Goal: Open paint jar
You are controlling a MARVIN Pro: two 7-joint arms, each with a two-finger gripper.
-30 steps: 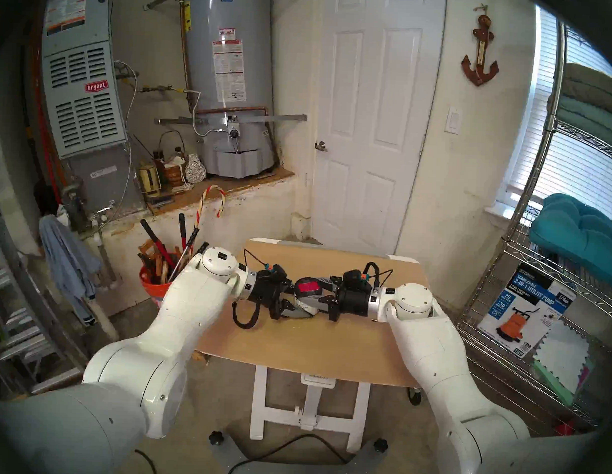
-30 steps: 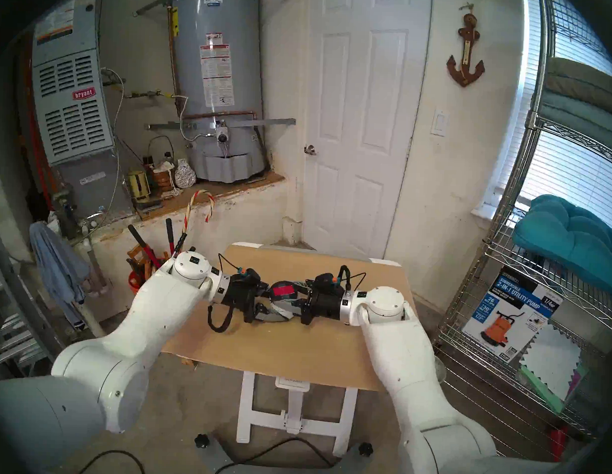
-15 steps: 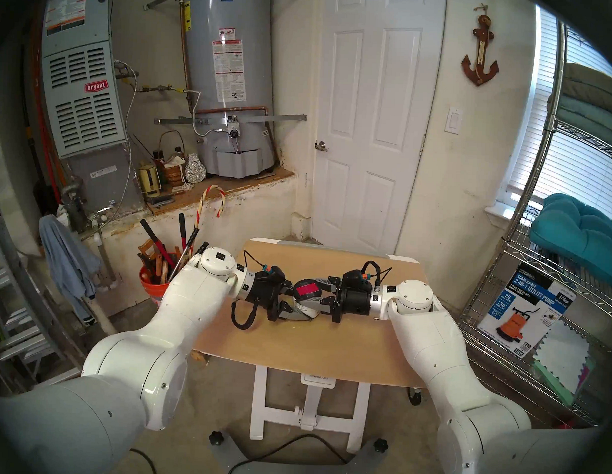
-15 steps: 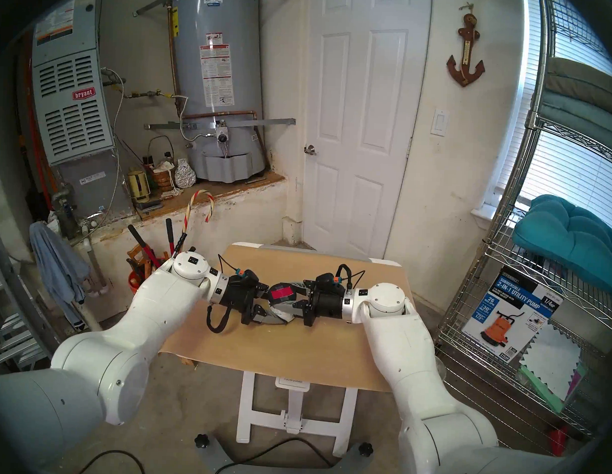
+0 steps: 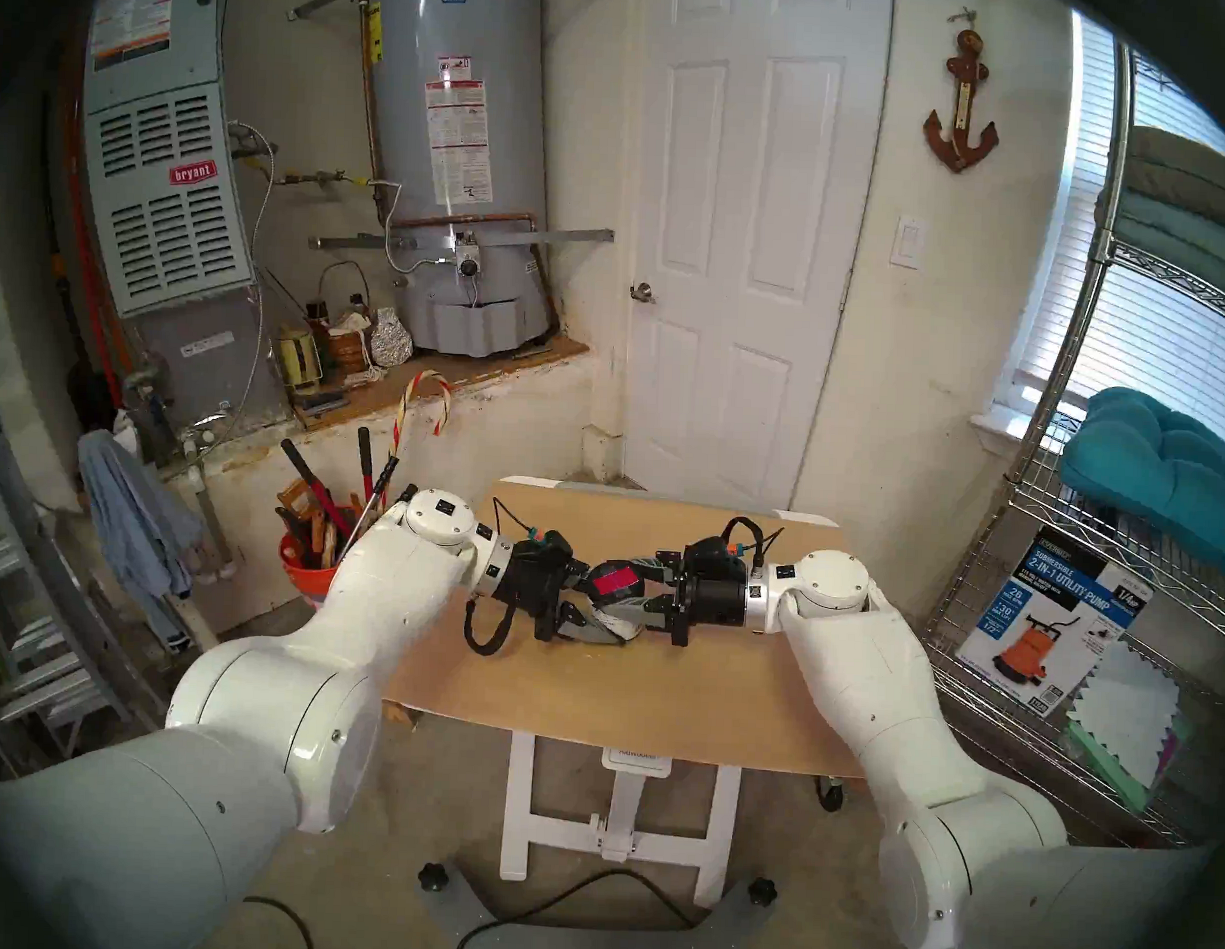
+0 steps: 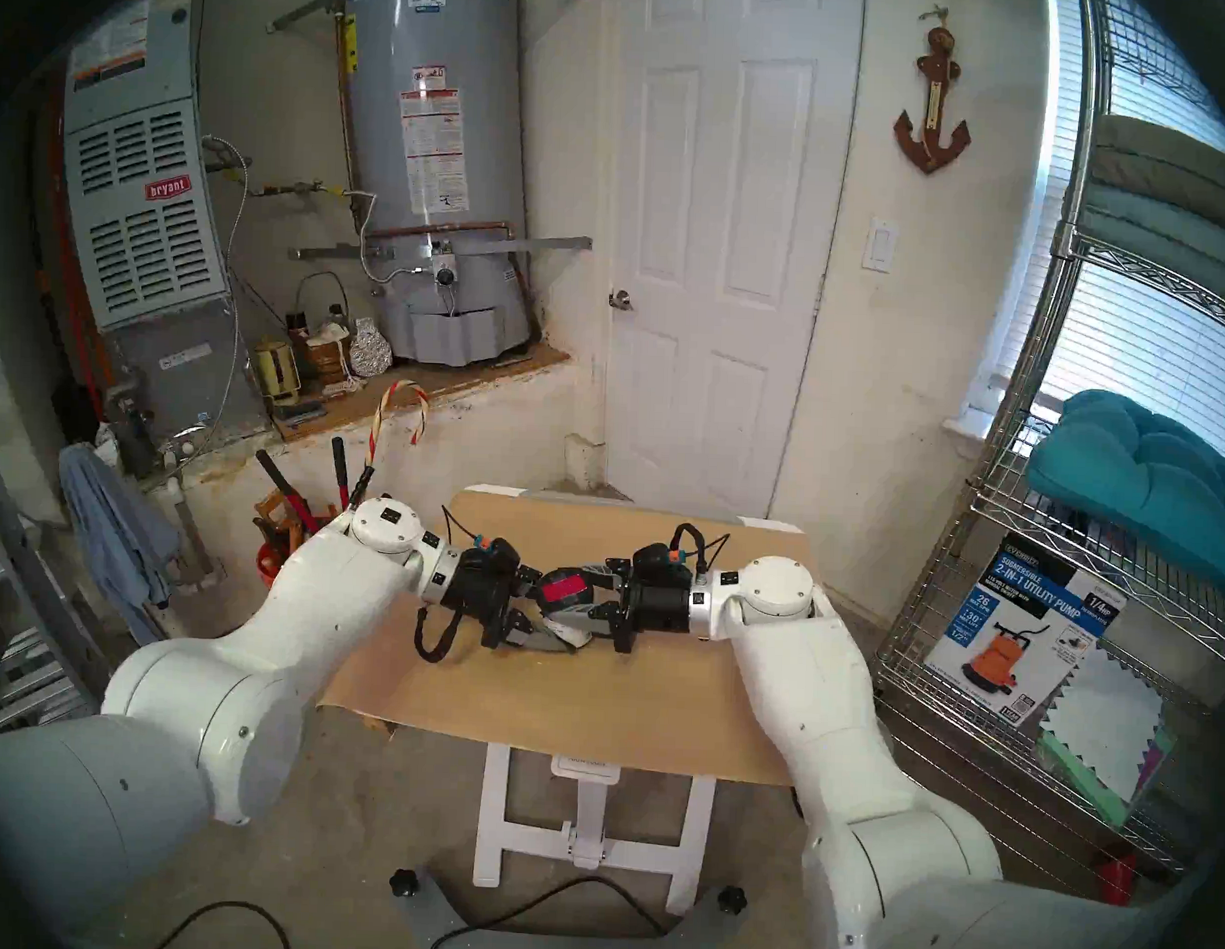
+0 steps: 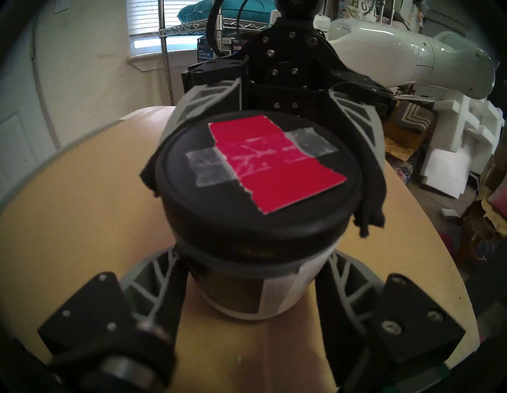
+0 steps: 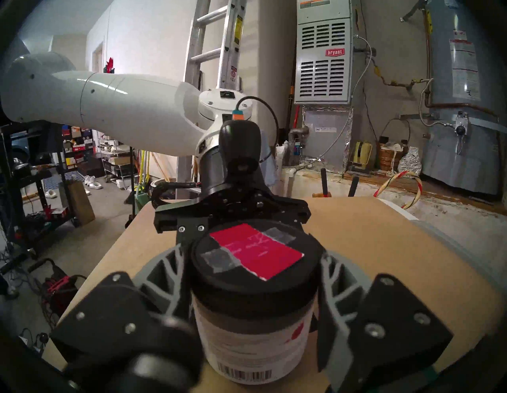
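Left gripper (image 7: 249,274) pinches the paint jar (image 7: 277,293), steadying it; right gripper (image 8: 252,258) flanks its lid (image 8: 219,280) for unscrewing; whether it clamps is unclear.

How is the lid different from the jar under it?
The lid is black with a red patch taped on top; the jar wears a white printed label. The right tool has its fingers around the lid; the left tool grips the jar lower down. Both are round, and the lid is on the jar.
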